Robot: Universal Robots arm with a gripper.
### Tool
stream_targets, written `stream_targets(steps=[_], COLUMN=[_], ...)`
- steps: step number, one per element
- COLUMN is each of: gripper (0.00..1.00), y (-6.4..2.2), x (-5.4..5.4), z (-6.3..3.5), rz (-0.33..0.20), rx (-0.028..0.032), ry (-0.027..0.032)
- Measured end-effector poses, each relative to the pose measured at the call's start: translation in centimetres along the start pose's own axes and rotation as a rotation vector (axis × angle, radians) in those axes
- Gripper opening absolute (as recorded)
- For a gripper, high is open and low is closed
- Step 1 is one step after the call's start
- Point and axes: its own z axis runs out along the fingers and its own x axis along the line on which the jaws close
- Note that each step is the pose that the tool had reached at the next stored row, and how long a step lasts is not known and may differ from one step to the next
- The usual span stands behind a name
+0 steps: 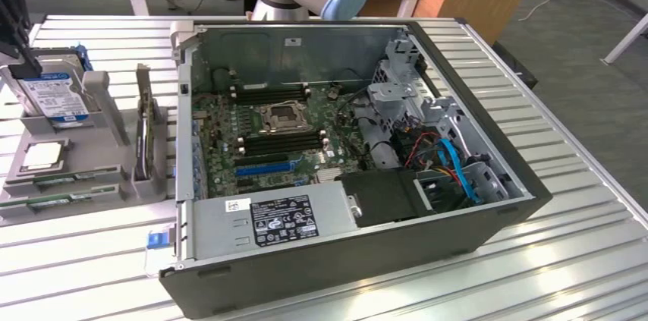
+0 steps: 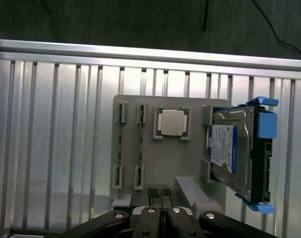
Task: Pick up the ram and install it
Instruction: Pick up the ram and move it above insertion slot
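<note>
Two ram sticks stand on edge in slots of a grey holder [image 2: 150,163], one [image 2: 119,144] beside the other [image 2: 140,144]. Both are thin green boards. In the exterior view they lie at the holder's near end, one [image 1: 76,178] behind the other [image 1: 51,201]. My gripper [image 2: 160,194] hovers above the holder's edge, fingers shut together with nothing between them, well apart from the sticks. Its dark body [image 1: 17,33] hangs at the exterior view's left edge, above the hard drive.
The holder also carries a square silver processor [image 2: 171,122] and a hard drive [image 2: 229,151] in a blue bracket. An open computer case [image 1: 486,207] sits at the exterior view's right, its motherboard [image 1: 278,120] showing black memory slots. Everything stands on a slatted metal table [image 1: 567,260].
</note>
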Motion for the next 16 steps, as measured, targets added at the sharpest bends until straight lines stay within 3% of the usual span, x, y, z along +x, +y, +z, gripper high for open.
stream_targets(steps=[7, 16], gripper=[0.1, 0.1], y=[0.0, 0.0], x=[0.01, 0.01], z=[0.0, 0.14], rz=[0.0, 0.0], rx=[0.0001, 0.0002], ry=[-0.0002, -0.0054])
